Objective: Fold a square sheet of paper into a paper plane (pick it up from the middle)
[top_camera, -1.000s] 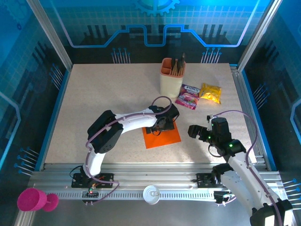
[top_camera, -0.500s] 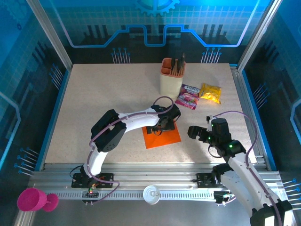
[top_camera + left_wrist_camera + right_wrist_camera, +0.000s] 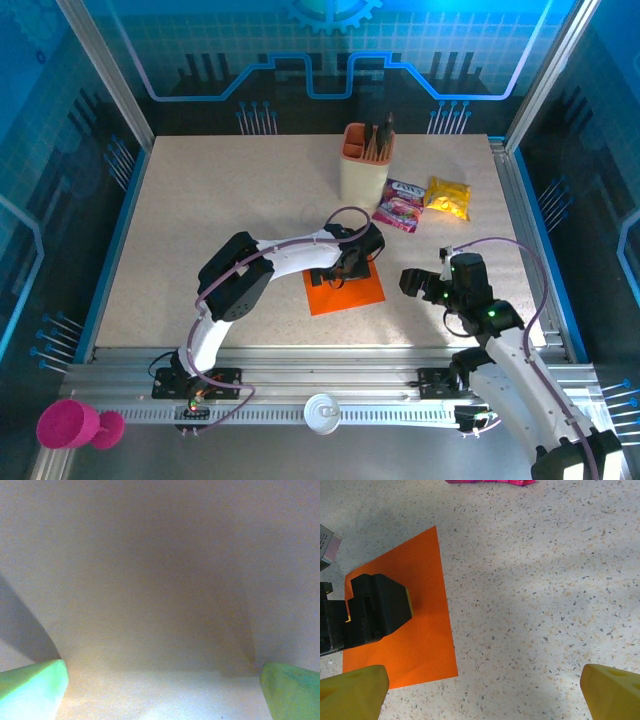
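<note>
The left end effector [image 3: 339, 274] stands with its fingers spread wide and holds nothing. In the left wrist view its green fingertips [image 3: 32, 687] sit at the two lower corners with only a blurred, close surface between them. It hangs low over the far-left part of the square sheet of paper [image 3: 350, 292]. Whether the tips touch the sheet cannot be told from these views. From the right wrist view it appears as a dark block [image 3: 380, 607] over the left half of the sheet [image 3: 427, 635].

The right end effector [image 3: 411, 282] is also wide open and empty. It is poised to the right of the sheet, well clear of its edge, with the yellow fingertips [image 3: 352, 690] over bare counter [image 3: 545, 605].

The sheet lies flat on the counter, a plain orange square with no crease or raised corner visible. By that evidence the task has barely started. The pick-up from the middle is not yet made and every fold of the paper plane is left to do.

Beyond the sheet stand a pen cup [image 3: 362, 165] and two snack packets [image 3: 400, 206], well apart from it.
</note>
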You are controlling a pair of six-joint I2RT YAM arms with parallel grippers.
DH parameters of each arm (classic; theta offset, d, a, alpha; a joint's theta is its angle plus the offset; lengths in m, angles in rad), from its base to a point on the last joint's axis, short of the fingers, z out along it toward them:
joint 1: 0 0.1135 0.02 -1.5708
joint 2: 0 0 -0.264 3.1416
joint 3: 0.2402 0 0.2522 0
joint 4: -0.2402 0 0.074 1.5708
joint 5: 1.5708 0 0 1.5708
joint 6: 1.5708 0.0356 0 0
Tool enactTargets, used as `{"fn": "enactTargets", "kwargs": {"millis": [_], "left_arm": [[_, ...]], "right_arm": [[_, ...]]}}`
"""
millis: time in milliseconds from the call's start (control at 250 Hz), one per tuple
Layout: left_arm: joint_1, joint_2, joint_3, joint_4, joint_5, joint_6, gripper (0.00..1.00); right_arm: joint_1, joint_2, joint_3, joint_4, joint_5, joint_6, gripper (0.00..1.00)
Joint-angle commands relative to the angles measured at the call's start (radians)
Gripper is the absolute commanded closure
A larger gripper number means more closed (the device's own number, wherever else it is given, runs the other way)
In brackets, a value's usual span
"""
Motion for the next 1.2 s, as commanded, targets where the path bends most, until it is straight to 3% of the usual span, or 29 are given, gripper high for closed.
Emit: {"fn": "enactTargets", "kwargs": {"millis": [0,228,647,903,1198], "left_arm": [[0.002,0.027,-0.010,-0.015,0.016,-0.011,0.00],[0.004,0.017,-0.056,0.003,0.007,-0.002,0.02],[0.003,-0.044,-0.143,0.064,0.007,0.013,0.22],[0.000,-0.122,-0.121,0.057,-0.010,0.039,0.06],[0.000,-0.068,-0.022,0.010,0.003,0.037,0.00]], "right_arm": [[0.010,-0.006,-0.014,-0.008,0.015,-0.006,0.01],[0.009,-0.019,-0.005,-0.036,0.018,-0.008,0.01],[0.009,-0.026,-0.008,-0.033,0.016,0.000,0.01],[0.009,-0.013,-0.014,-0.012,-0.009,0.002,0.01],[0.009,0.014,-0.021,0.016,-0.023,0.004,0.01]]}}
